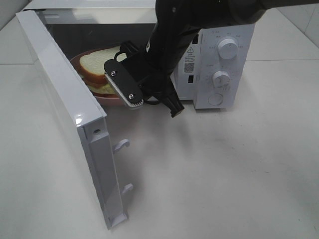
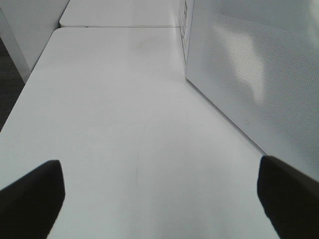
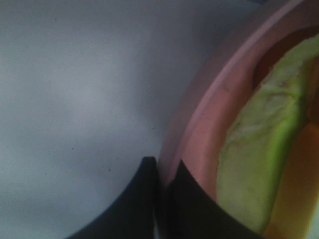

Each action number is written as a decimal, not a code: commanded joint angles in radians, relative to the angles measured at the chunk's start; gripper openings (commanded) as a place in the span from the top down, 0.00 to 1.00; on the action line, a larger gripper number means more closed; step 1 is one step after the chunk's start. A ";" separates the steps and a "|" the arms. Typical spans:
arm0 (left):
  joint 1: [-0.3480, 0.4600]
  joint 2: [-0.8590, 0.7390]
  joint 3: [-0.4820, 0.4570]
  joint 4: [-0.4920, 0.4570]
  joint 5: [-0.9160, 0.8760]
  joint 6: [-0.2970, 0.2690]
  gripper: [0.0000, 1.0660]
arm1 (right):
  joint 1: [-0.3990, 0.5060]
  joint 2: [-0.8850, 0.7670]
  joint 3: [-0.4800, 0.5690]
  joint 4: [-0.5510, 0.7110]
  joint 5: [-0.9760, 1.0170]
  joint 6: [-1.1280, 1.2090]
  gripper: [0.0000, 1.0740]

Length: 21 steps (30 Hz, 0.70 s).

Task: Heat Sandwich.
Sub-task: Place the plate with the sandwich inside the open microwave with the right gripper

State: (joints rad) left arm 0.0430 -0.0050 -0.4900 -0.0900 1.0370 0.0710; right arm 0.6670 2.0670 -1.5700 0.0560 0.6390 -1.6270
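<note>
The sandwich [image 1: 97, 63], white bread with green lettuce, lies on a round pink plate [image 1: 105, 98] inside the open microwave [image 1: 234, 94]. My right gripper [image 1: 125, 52] reaches across into the oven's opening at the plate's right side. In the right wrist view its two dark fingers [image 3: 134, 204] are closed together [image 3: 162, 167] on the pink plate's rim [image 3: 209, 114], with the sandwich's lettuce [image 3: 259, 149] just beyond. My left gripper [image 2: 159, 194] is open and empty, low over the white table; it is out of the high view.
The microwave door [image 1: 70, 104] stands swung open toward the front left, its latch hooks [image 1: 122, 144] pointing right. Two knobs [image 1: 228, 49] sit on the control panel. In the left wrist view the dotted door panel [image 2: 249, 74] is close beside the left gripper.
</note>
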 commanded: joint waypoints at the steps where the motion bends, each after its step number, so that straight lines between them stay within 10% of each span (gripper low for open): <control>1: 0.003 -0.019 -0.003 0.000 -0.009 -0.006 0.05 | -0.003 0.022 -0.049 -0.027 -0.003 0.047 1.00; 21: 0.003 -0.019 -0.003 0.000 -0.009 -0.006 0.05 | -0.012 0.200 -0.323 -0.161 0.054 0.257 0.99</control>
State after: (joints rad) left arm 0.0430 -0.0050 -0.4900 -0.0900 1.0370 0.0710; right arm 0.6600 2.2710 -1.8780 -0.0950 0.7060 -1.3820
